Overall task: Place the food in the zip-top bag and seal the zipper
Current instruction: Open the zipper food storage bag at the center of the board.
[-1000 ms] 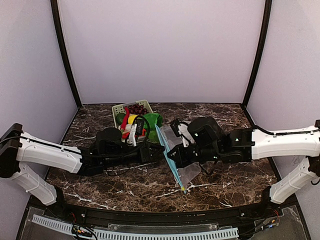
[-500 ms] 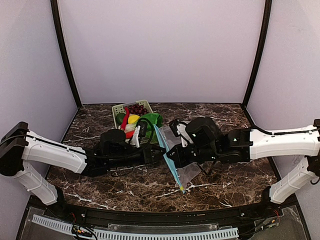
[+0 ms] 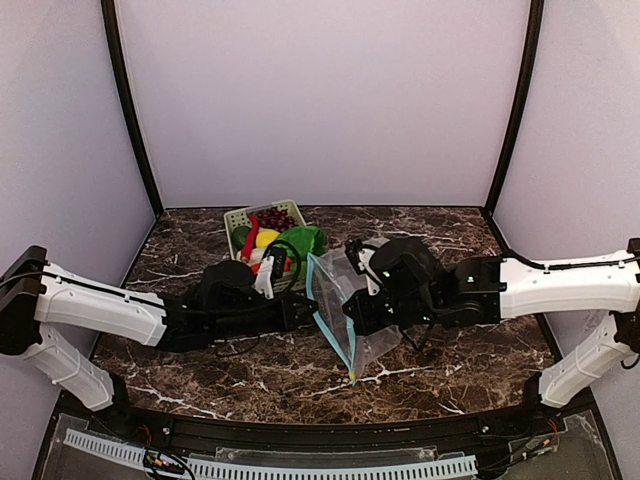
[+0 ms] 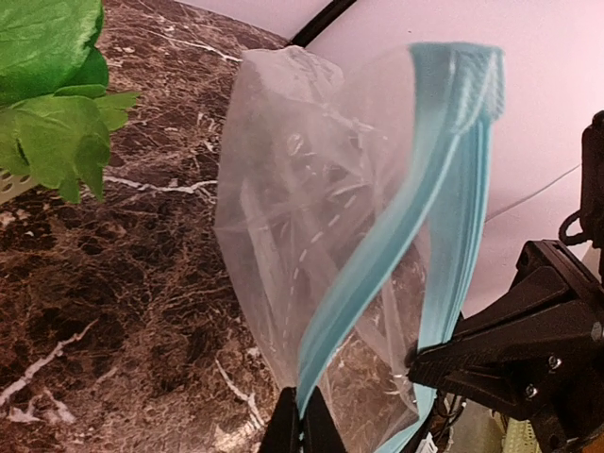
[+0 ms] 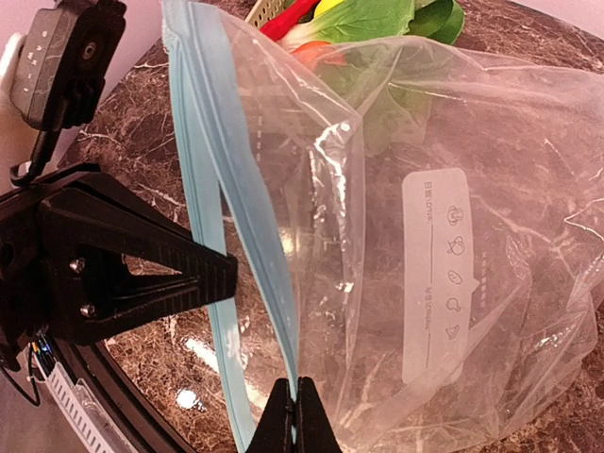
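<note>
**A:** Grip status?

**B:** The left gripper [image 3: 305, 310] is clamped on one lip of the zipper strip [image 3: 322, 318]. The right gripper [image 3: 350, 316] is clamped on the opposite lip. The bag [image 3: 365, 300] hangs between them over the tabletop [image 3: 450, 370]; I cannot tell whether its bottom touches.

**A:** Where is the food?

**B:** The food [image 3: 265, 238] sits in the basket [image 3: 236, 216], to the far left of the bag and beyond the left wrist. The bok choy [image 4: 47, 85] overhangs the basket edge, close to the mouth. The strip's long axis runs far to near, and the mouth faces left toward the basket. The left arm is nearer the food, but both grippers are occupied.

**A:** What differs from a second ago?

**B:** Then the left gripper was already at a straight, flat strip. Now it is closed, and the lips bow apart into an open loop.
</note>
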`<state>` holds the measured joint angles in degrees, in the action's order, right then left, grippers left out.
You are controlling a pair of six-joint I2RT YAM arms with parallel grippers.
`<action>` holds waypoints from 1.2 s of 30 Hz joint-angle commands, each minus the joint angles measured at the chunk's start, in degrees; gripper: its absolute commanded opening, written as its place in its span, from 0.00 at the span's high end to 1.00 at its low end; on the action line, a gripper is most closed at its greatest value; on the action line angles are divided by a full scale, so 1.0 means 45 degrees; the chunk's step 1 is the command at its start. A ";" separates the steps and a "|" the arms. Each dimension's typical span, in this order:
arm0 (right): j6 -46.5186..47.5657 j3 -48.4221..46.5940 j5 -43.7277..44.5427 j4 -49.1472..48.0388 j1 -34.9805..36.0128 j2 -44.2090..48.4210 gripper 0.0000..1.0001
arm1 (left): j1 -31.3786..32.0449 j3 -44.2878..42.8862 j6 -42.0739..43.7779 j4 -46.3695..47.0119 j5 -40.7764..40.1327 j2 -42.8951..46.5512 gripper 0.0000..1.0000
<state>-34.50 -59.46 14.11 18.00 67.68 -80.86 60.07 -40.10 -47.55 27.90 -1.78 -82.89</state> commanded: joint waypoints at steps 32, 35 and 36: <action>-0.0789 -0.0713 -0.0088 0.1531 0.0481 0.1145 1.00 | 0.0051 -0.0279 0.2259 -0.2377 -0.0443 0.0953 0.67; -0.0925 -0.1311 0.0391 0.2219 0.0478 0.0758 1.00 | 0.0049 -0.0597 0.2855 -0.2531 0.1328 0.1524 0.41; -0.0949 -0.1519 0.0543 0.2505 0.0469 0.0651 1.00 | 0.0059 -0.0667 0.3023 -0.2924 0.1497 0.1970 0.34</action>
<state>-37.41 -62.06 12.88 25.85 69.28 -76.03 60.07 -40.93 -38.48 14.41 -5.19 -79.79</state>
